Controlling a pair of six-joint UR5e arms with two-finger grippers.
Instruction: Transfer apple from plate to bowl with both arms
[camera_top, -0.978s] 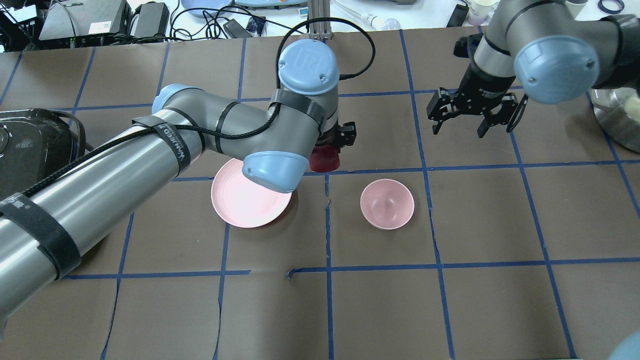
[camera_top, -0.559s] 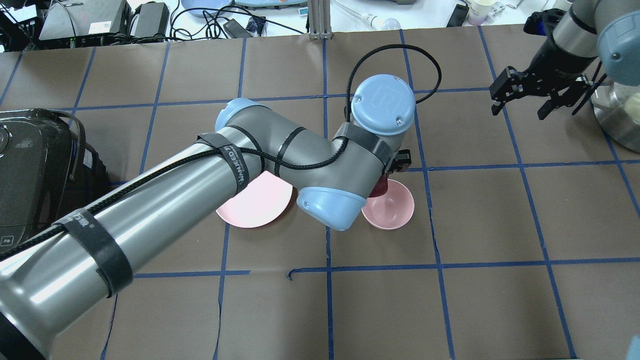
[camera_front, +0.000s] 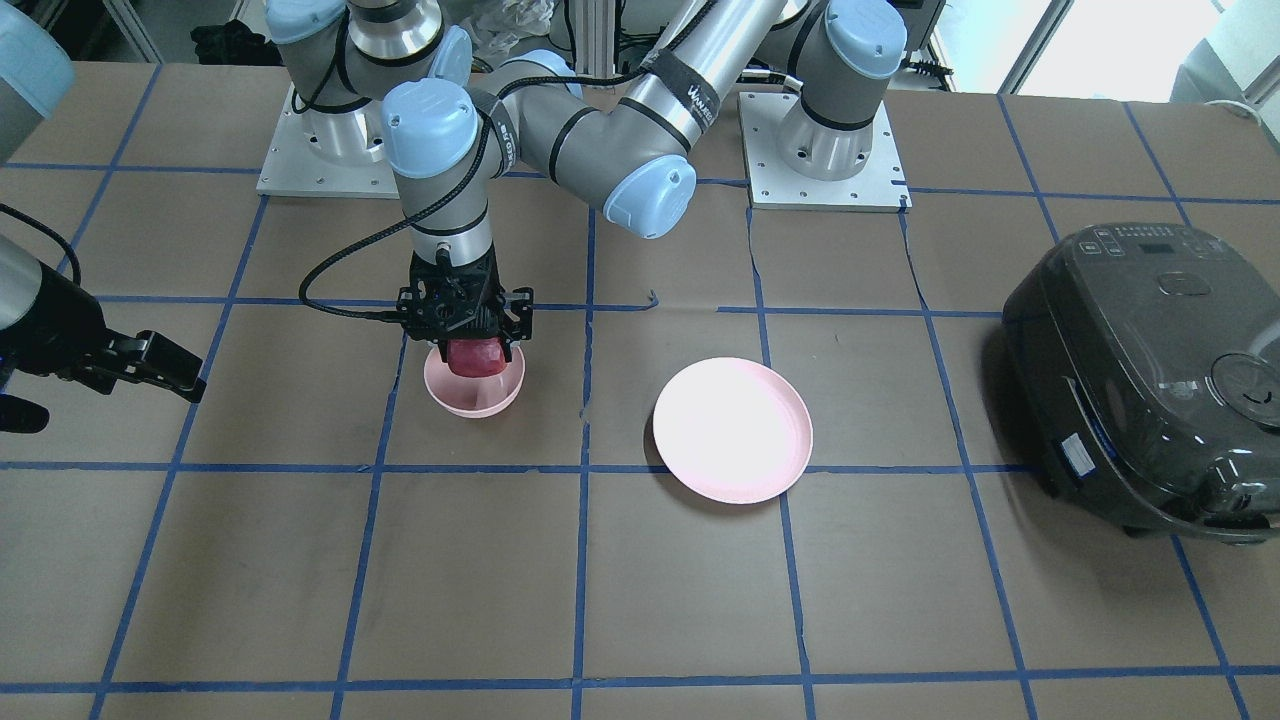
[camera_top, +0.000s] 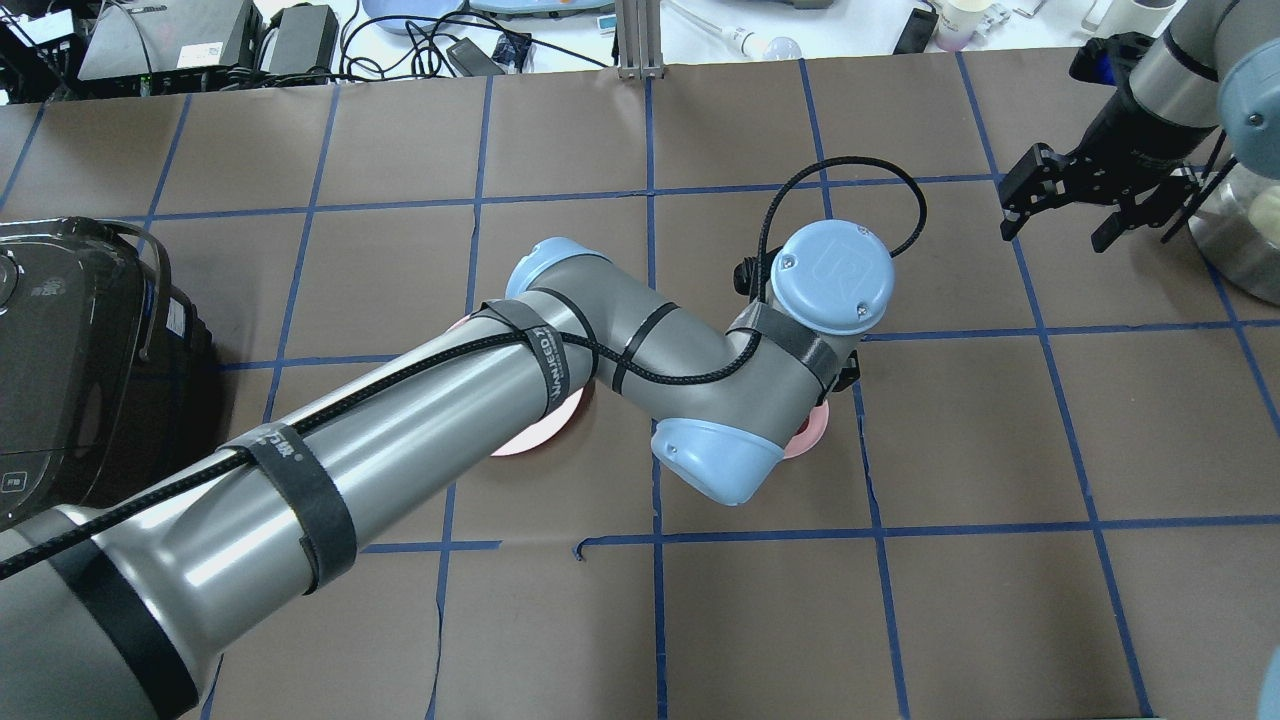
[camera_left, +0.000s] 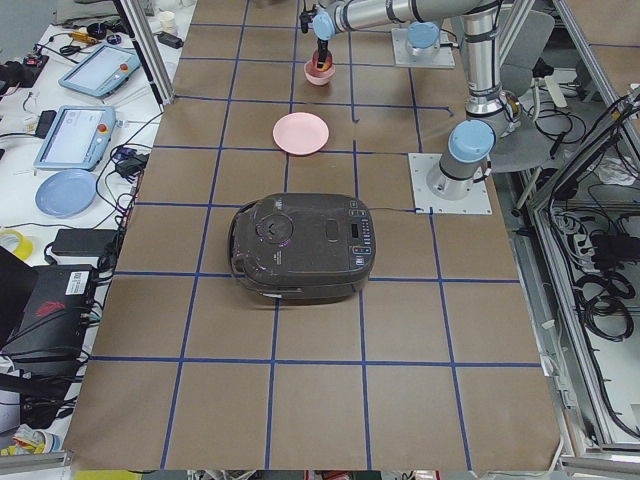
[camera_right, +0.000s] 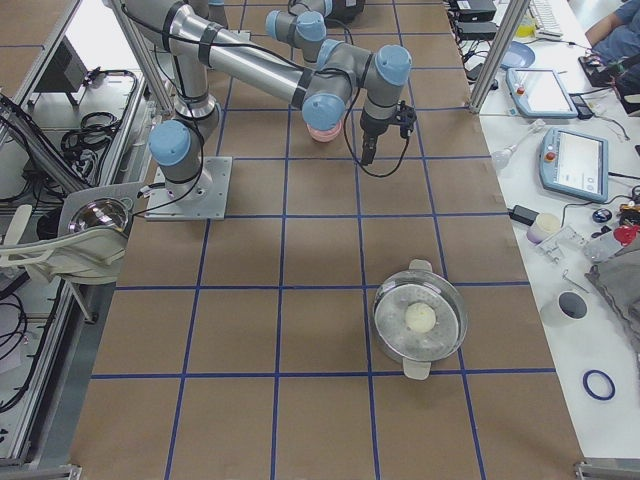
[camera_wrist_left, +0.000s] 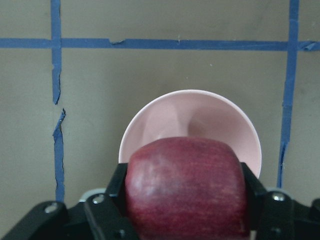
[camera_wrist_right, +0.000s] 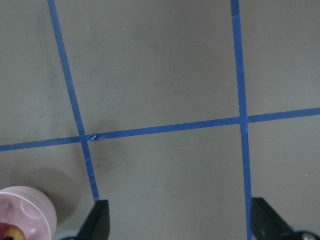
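My left gripper (camera_front: 476, 345) is shut on the dark red apple (camera_front: 476, 358) and holds it right over the small pink bowl (camera_front: 475, 392), at about rim height. In the left wrist view the apple (camera_wrist_left: 187, 185) sits between both black fingers (camera_wrist_left: 116, 187) with the bowl (camera_wrist_left: 190, 125) under it. The wide pink plate (camera_front: 732, 430) is empty, to the bowl's side. From overhead, my left arm hides the apple and leaves only slivers of the bowl (camera_top: 814, 433) and plate (camera_top: 535, 442). My right gripper (camera_top: 1057, 225) is open and empty, far off at the table's right back.
A black rice cooker (camera_front: 1150, 370) stands at my left end of the table. A steel pot (camera_right: 420, 318) with a pale ball in it stands at my right end, near the right gripper. Blue tape lines grid the brown table (camera_top: 980, 440).
My left arm carried the apple rightward from beyond the plate to over the bowl. My right gripper drew back toward the table's far right, still open.
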